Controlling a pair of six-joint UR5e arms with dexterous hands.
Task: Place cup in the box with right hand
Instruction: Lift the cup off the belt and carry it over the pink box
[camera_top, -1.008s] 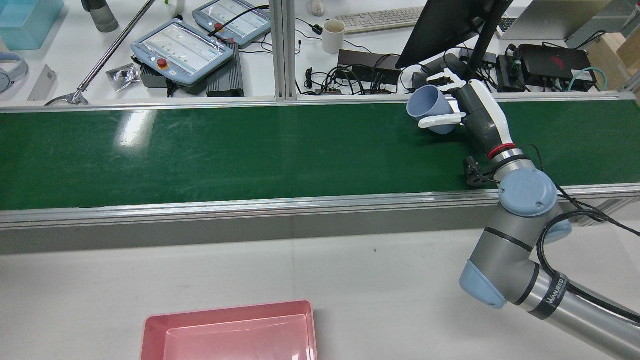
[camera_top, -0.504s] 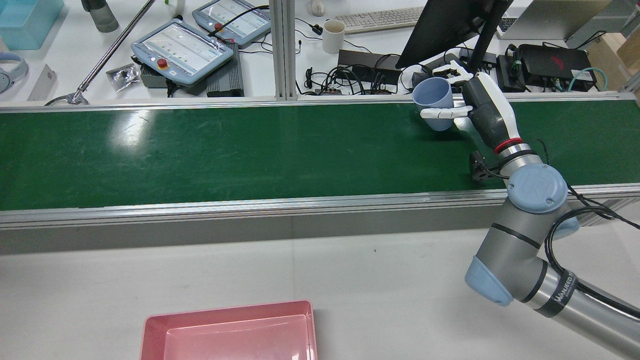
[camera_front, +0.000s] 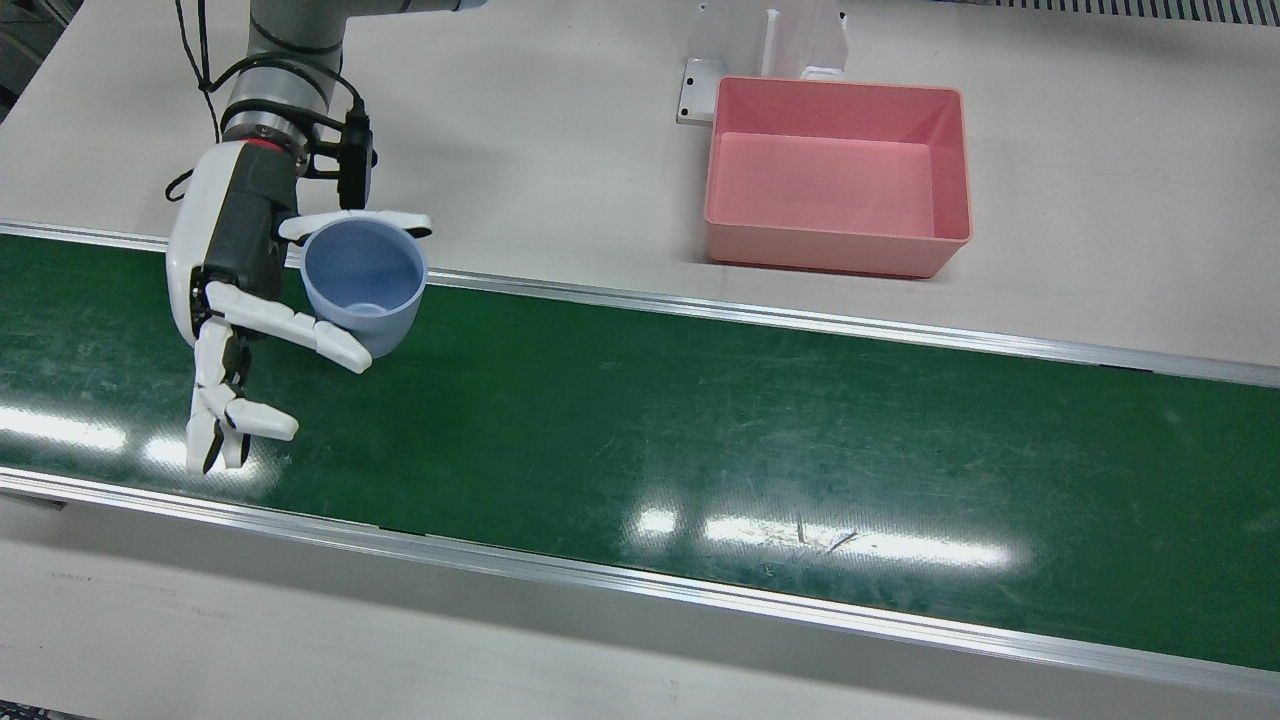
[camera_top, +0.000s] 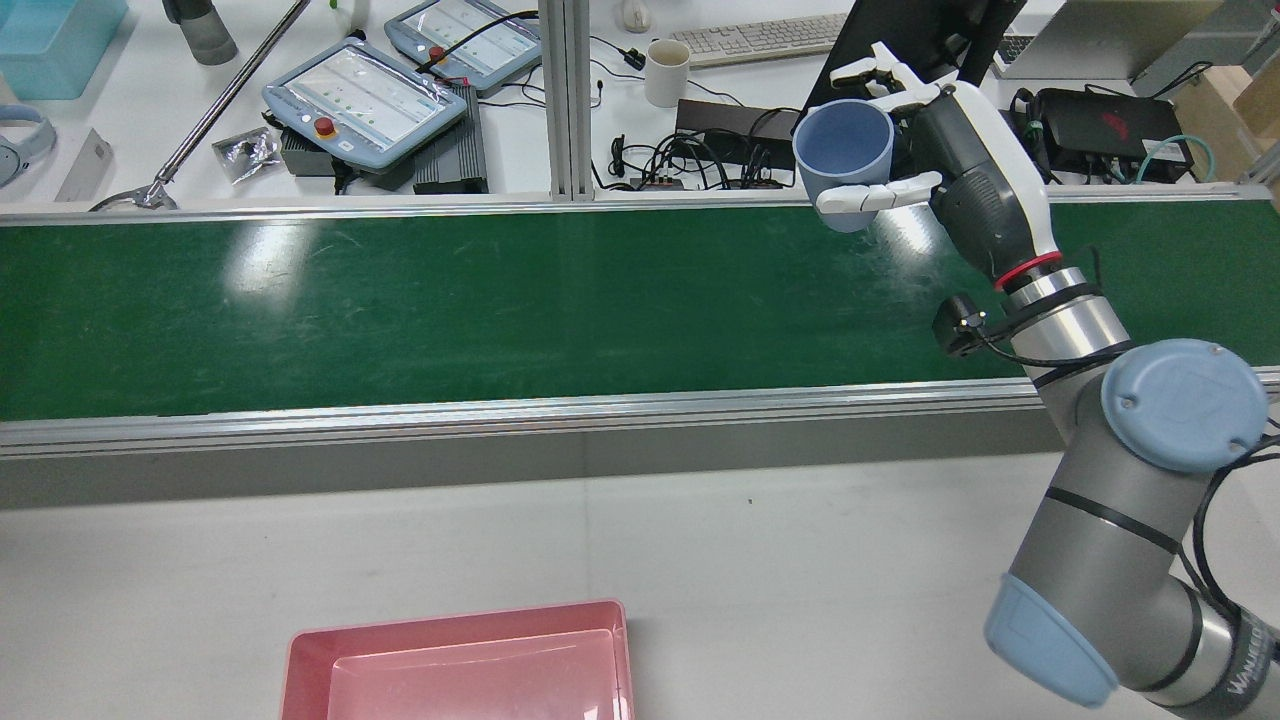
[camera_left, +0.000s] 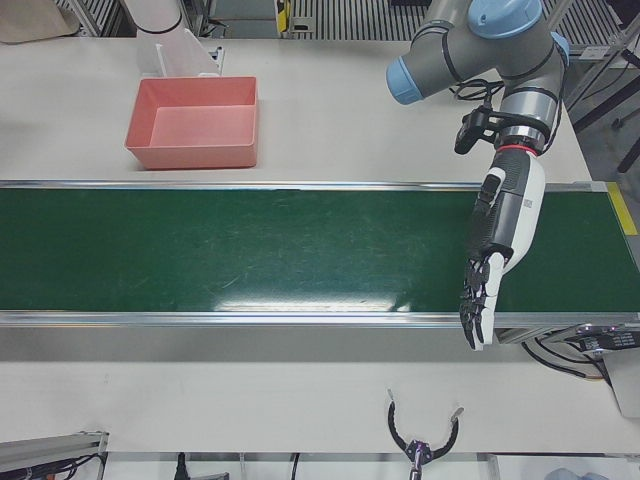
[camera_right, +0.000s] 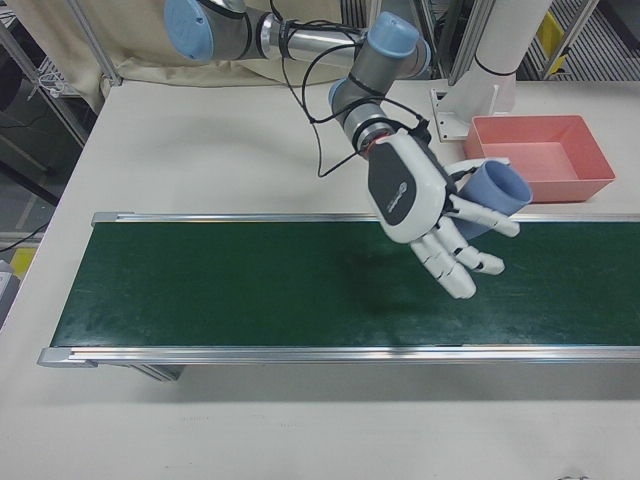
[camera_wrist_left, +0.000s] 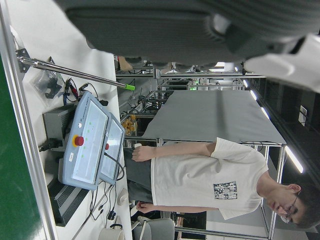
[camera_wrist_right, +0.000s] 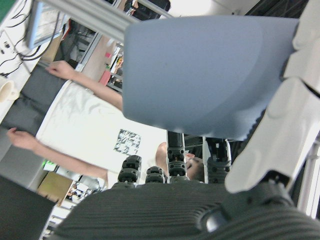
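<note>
Two fingers (camera_front: 320, 335) of the right hand (camera_front: 235, 270) pinch the blue cup (camera_front: 362, 283) at its wall, one on each side, while the rest stay spread and touch nothing. Cup is held clear above the green belt (camera_front: 700, 420), mouth up and a little tilted. Carrying is the step in hand; the pink box (camera_front: 838, 250) sits well apart on the white table, so next comes a long sweep over it. Left hand (camera_left: 495, 255) hangs open, empty.
</note>
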